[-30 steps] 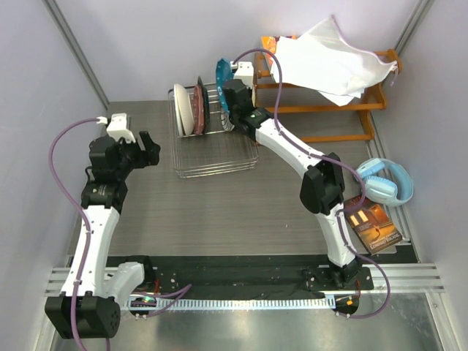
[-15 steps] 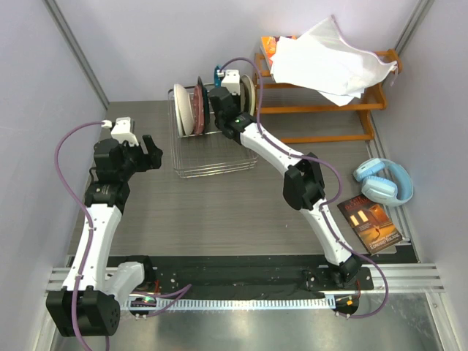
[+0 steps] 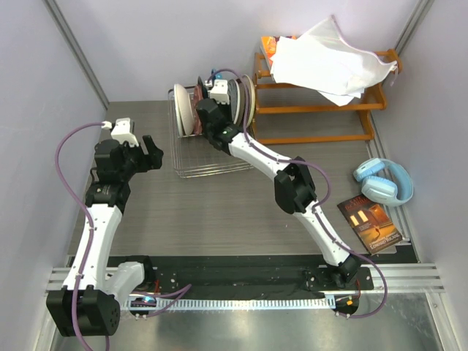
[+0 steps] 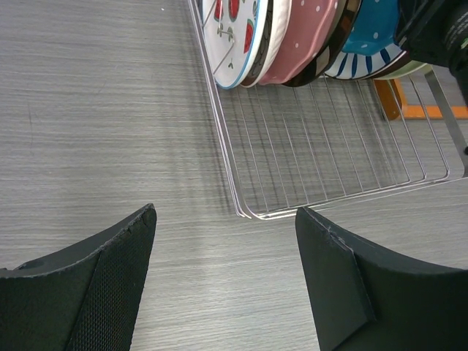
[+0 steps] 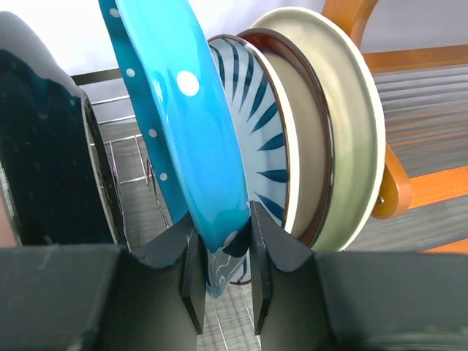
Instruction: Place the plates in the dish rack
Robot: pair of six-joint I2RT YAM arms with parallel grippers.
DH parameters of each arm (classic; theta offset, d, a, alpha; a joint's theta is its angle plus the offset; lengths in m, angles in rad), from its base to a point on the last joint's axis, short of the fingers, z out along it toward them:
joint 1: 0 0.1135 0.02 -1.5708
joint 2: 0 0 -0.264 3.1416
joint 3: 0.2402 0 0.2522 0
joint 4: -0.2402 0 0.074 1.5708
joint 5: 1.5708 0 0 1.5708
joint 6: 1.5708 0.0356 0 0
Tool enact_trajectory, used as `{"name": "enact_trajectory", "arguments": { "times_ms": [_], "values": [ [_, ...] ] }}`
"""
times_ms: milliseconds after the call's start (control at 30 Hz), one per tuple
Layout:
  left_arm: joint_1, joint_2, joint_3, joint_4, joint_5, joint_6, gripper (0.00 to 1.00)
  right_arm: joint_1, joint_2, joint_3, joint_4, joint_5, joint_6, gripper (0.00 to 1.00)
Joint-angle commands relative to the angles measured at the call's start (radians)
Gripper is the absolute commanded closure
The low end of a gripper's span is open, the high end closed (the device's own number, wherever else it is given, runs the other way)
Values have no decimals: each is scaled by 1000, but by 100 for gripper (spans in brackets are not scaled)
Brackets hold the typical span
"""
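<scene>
Two fingers of my right pincer (image 5: 221,245) pinch the lower rim of the round blue white-dotted plate (image 5: 172,102), which stands upright in the silver wire-grid dish rack (image 4: 329,153). A dark glossy plate (image 5: 44,139) crowds its left. On its right stand a white dark-striped plate (image 5: 256,139), a cream red-rimmed plate (image 5: 303,146) and a cream-green plate (image 5: 351,124). Behind is an orange wooden shelf rack (image 5: 365,29). My left pincer (image 4: 223,234) hangs spread before the rack's corner.

This is a robotics lab test cell rather than a home kitchen. The wire dish rack (image 3: 216,157) sits on a grey wood-grain tabletop (image 3: 205,212), boxed in by plain pale panel walls (image 3: 44,110) with metal corner struts (image 3: 73,44). Well in front of the rack, aluminium rails (image 3: 409,276) and a black base plate (image 3: 241,272) carry a cabled left arm (image 3: 95,234) and right arm (image 3: 329,234). To the rack's right lie mismatched props: an orange wooden shelf (image 3: 322,110), a white cloth (image 3: 329,62), blue headphones (image 3: 382,187) and a book (image 3: 371,225).
</scene>
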Motion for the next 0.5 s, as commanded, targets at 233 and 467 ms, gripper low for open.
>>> {"name": "enact_trajectory", "arguments": {
  "times_ms": [233,467],
  "values": [
    [6,-14,-6,57,14,-45,22,16,60,39,265,54,-93,99],
    [6,-28,-22,69,18,-58,22,17,18,-11,366,34,-164,50]
  ]
}}
